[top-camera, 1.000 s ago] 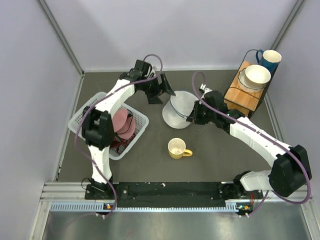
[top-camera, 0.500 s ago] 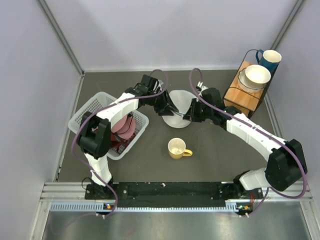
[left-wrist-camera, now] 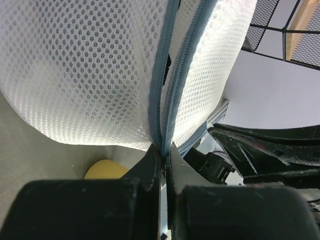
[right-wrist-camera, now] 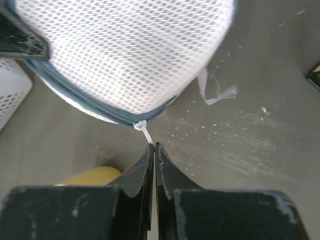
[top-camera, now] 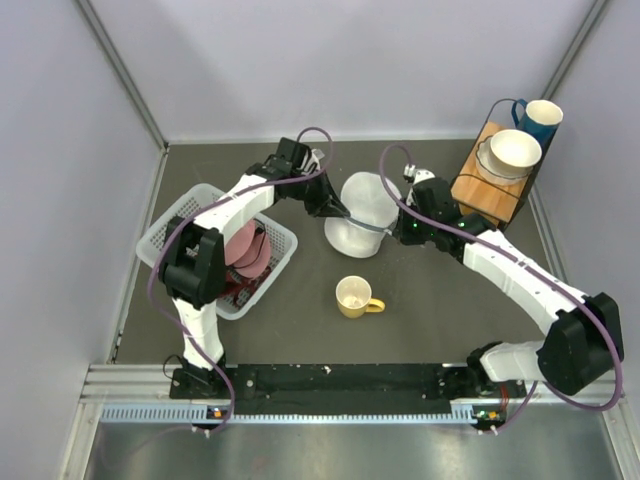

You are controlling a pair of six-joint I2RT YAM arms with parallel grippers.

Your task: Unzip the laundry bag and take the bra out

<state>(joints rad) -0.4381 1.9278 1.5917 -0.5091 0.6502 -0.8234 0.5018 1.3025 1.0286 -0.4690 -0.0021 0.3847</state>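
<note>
The left hand (left-wrist-camera: pixel 162 152) is clamped shut on the grey zip seam (left-wrist-camera: pixel 161 90) of the laundry bag (top-camera: pixel 358 215), a white honeycomb-mesh dome located mid-desk (top-camera: pixel 430 300); the right hand (right-wrist-camera: pixel 152 147) is pinched closed on its white pull cord (right-wrist-camera: pixel 145 131)

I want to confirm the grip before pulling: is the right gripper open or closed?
Closed. In the right wrist view the right gripper pinches the white pull tab on the zipper of the laundry bag.
</note>
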